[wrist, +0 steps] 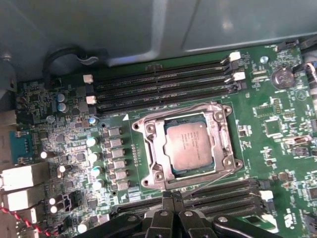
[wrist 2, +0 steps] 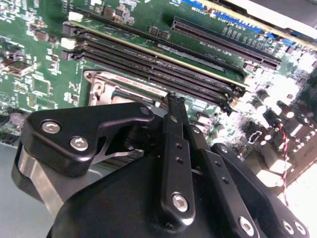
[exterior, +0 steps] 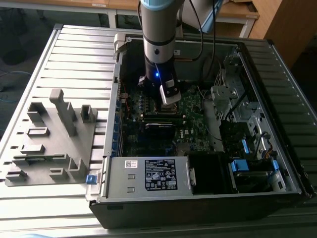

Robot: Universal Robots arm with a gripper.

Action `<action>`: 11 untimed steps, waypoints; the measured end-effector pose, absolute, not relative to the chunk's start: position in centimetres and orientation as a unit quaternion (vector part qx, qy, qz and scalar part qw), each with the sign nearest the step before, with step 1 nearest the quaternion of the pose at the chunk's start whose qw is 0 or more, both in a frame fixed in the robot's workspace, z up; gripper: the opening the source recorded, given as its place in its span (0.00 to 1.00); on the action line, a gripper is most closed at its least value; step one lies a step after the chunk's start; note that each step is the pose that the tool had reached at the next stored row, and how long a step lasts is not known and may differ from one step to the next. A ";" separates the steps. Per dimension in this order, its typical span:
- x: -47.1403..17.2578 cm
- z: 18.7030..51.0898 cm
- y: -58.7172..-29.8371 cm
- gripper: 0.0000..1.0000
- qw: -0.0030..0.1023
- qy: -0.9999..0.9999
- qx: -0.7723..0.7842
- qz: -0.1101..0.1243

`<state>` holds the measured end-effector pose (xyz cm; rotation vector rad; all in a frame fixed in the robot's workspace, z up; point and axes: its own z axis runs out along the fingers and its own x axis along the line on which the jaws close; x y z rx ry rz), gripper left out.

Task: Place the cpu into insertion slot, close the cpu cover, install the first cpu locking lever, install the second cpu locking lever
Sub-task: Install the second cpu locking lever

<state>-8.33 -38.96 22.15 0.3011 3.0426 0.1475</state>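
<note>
Hovering low over the green circuit board (wrist: 277, 124), the black two-fingered gripper (wrist: 172, 198) has its fingertips pressed together, with nothing between them; the first wrist view shows the tips meeting at a thin seam just beside the near rim of the socket. In the second wrist view the same black gripper (wrist 2: 174, 101) shows one slim finger (wrist 2: 174, 148) ending over the socket's silvery edge, with linkage arms and bolts spreading behind it.

Just past the tips sits the insertion slot (wrist: 148, 148), a square socket with a silvery metal rim set into the board. The cpu (wrist: 190, 145), a small flat square chip with a grey-silver metal top, lies flat inside it. The cpu cover (wrist: 218, 111), a thin silver metal frame with a large square window, lies down around the chip, its window showing the chip's top. A thin wire lever runs along the socket edge nearest the tips; whether it is latched I cannot tell.

Long black memory slots (wrist: 163, 82) run in parallel rows on the far side of the socket, and more of them (wrist: 223, 196) flank the gripper on the near side. A row of small silver-topped capacitors (wrist: 94, 158) stands on one side of the socket.

In the exterior view the arm's grey and light-blue column (exterior: 158, 44) reaches down into an open black computer case (exterior: 198, 208), which lies on a pale slatted metal table (exterior: 74, 59). On the exterior view's left a grey plastic fixture tray (exterior: 54, 139) with upright posts rests on the table, well apart from the case's interior.
</note>
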 end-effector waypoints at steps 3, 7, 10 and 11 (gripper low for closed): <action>-8.7 21.7 -39.0 0.11 0.040 0.993 0.098 0.048; -9.1 21.3 -39.0 0.11 0.040 0.993 0.098 0.048; -9.1 21.1 -39.0 0.11 0.040 0.993 0.098 0.048; -9.1 21.0 -39.0 0.11 0.040 0.993 0.098 0.048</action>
